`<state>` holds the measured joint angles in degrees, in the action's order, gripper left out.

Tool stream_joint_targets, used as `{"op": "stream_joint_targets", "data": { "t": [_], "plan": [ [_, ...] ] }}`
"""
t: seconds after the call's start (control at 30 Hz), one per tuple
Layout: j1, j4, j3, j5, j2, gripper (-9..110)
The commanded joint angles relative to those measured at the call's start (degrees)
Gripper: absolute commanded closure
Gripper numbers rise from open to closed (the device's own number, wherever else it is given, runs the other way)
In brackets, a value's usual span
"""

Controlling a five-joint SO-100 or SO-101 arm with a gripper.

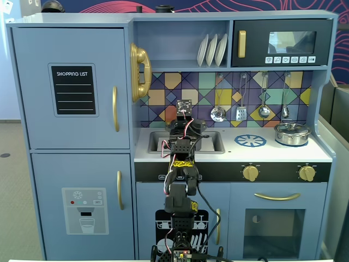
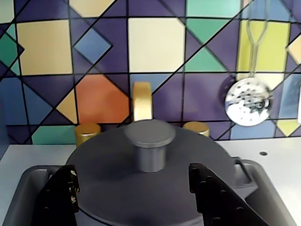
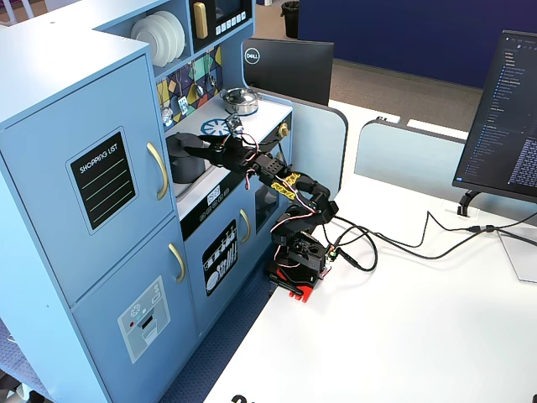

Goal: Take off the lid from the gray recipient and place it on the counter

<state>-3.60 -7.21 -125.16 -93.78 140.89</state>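
The matte dark-gray lid [image 2: 141,188] with its round knob [image 2: 149,141] sits on the gray pot, whose side handle [image 2: 242,167] shows at the right. The pot [image 3: 186,161] stands in the sink [image 2: 23,183] of the white counter [image 1: 262,154]. My gripper [image 2: 133,172] is open and just above the lid. Its black fingers [image 2: 59,197] stand left and right of the lid's middle, with the knob a little ahead of the tips and not touched. In a fixed view the arm [image 1: 180,164] hides the pot.
A gold faucet [image 2: 142,101] and two gold taps [image 2: 88,133] stand right behind the pot. A skimmer [image 2: 248,101] hangs on the tiled wall. A shiny silver pot [image 1: 292,133] and the blue burner mark [image 1: 250,141] are on the counter's right part.
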Motion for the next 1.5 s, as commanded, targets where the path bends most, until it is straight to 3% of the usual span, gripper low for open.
{"op": "stream_joint_targets", "data": {
  "t": [0.0, 1.03, 1.13, 1.23, 1.47],
  "plan": [
    [0.0, 2.5, 4.2, 0.4, -2.2, 80],
    [1.0, 10.4, 12.7, 0.5, -20.4, 86],
    [0.8, 10.4, 12.7, 0.5, -20.7, 89],
    [0.9, 9.8, 12.6, -0.3, -20.7, 100],
    [0.9, 9.9, 12.6, 0.6, -20.7, 101]
  ]
}}
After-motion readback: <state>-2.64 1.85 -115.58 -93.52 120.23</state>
